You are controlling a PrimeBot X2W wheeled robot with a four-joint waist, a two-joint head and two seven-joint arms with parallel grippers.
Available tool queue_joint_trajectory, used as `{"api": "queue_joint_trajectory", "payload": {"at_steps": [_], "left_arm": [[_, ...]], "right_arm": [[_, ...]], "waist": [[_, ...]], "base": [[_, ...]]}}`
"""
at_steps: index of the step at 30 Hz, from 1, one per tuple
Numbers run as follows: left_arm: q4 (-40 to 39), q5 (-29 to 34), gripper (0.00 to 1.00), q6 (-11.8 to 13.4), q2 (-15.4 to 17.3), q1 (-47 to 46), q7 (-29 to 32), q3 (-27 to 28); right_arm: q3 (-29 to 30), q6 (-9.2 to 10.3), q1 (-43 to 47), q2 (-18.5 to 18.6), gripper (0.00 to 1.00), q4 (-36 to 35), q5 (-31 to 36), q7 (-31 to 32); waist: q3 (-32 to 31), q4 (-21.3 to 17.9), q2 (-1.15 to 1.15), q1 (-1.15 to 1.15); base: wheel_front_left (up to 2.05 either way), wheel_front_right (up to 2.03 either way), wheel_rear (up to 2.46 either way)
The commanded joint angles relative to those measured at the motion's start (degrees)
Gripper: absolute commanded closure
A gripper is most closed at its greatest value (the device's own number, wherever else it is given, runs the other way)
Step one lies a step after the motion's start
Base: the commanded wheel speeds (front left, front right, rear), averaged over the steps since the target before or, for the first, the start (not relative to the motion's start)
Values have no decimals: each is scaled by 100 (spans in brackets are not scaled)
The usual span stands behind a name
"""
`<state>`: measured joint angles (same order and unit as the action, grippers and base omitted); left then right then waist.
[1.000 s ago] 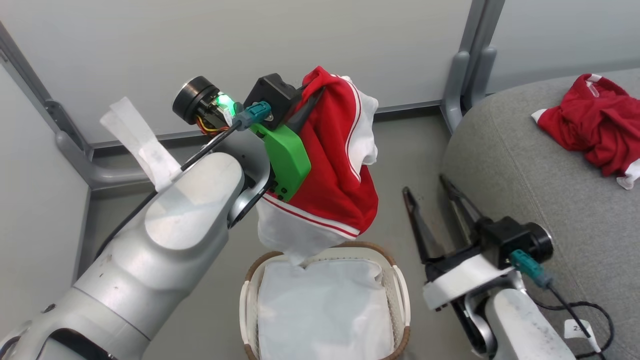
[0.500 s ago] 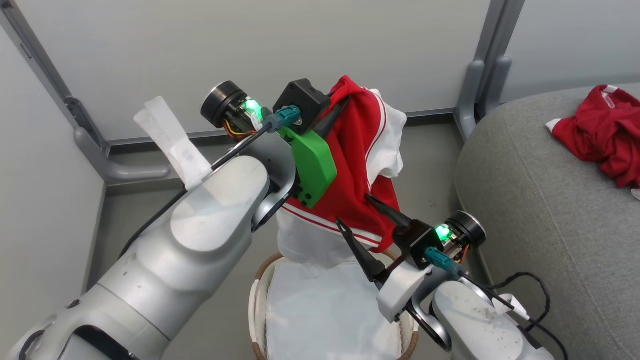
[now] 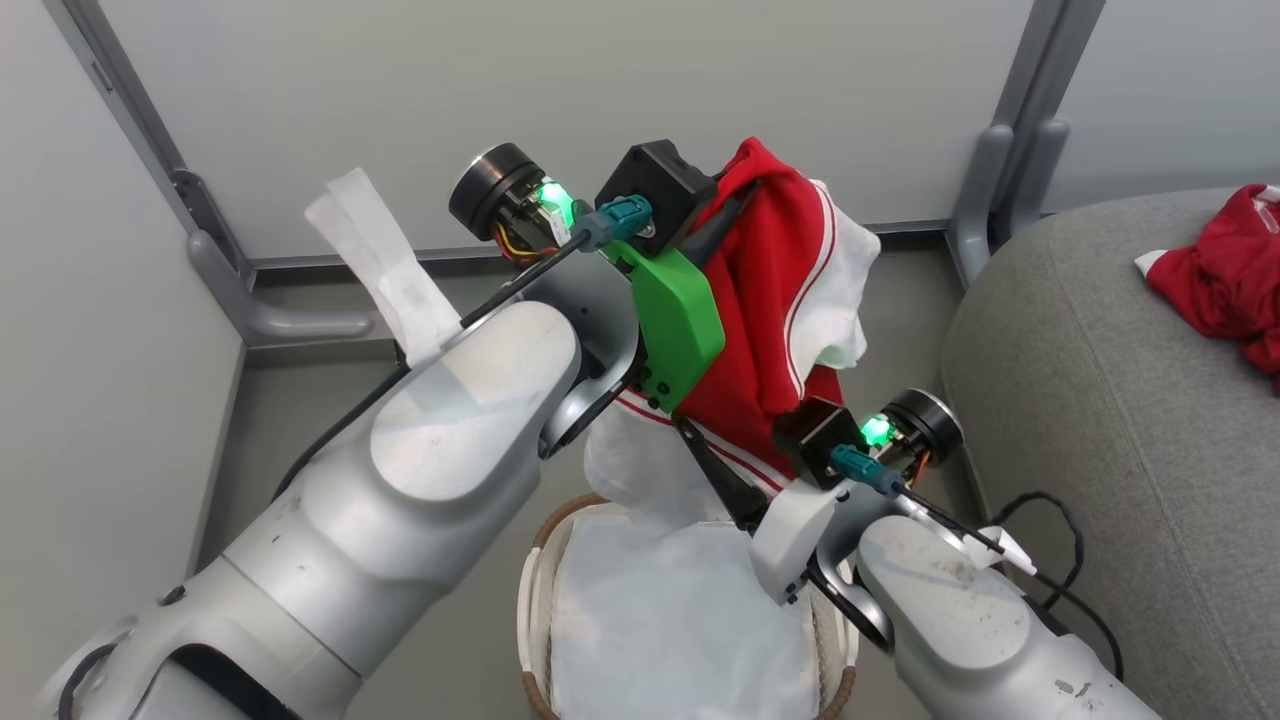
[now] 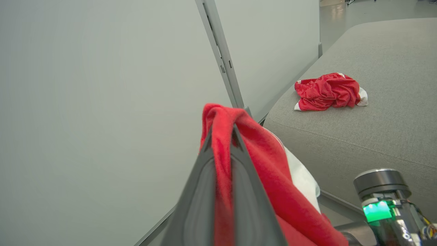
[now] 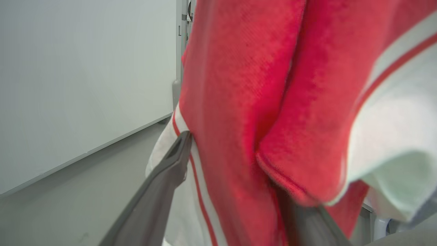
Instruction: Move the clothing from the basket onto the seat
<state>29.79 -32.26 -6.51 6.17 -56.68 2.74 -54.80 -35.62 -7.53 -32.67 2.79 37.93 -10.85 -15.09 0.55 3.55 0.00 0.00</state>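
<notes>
My left gripper [image 3: 745, 192] is shut on the top fold of a red and white piece of clothing [image 3: 770, 330], which hangs from it above the basket [image 3: 536, 590]. In the left wrist view the fingers [image 4: 205, 177] pinch the red fabric [image 4: 273, 171]. My right gripper [image 3: 722, 408] is open, and its jaws straddle the garment's lower part; one dark finger [image 3: 720, 475] shows, the other is hidden behind cloth. In the right wrist view the clothing [image 5: 239, 102] hangs between the fingers [image 5: 164, 181]. A second red garment [image 3: 1225, 290] lies on the grey seat [image 3: 1080, 400].
A white liner sheet [image 3: 680, 620] lies in the basket. Grey partition panels with metal posts [image 3: 1010, 150] stand behind. A black cable [image 3: 1060, 590] trails from my right forearm beside the seat's edge. Grey floor [image 3: 330, 400] lies to the left.
My right gripper has moved from beside the basket to the hanging garment and now straddles its lower part, still open. My left gripper keeps its hold. The head camera has shifted.
</notes>
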Motion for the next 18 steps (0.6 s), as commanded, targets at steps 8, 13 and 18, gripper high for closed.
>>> {"api": "queue_joint_trajectory", "payload": {"at_steps": [8,13,18], "left_arm": [[-73,-158,100,166,330,196,-53,171],[-64,-240,75,241,589,326,-197,321],[-74,-345,0,220,789,495,-401,417]], "right_arm": [[24,8,-89,22,100,-409,-1,-12],[219,8,24,22,100,-788,110,-12],[512,8,88,21,100,-1150,260,-12]], "waist": [[126,-104,0,0],[203,-216,0,0],[254,-307,0,0]], "base": [[0,0,0],[0,0,0],[0,0,0]]}}
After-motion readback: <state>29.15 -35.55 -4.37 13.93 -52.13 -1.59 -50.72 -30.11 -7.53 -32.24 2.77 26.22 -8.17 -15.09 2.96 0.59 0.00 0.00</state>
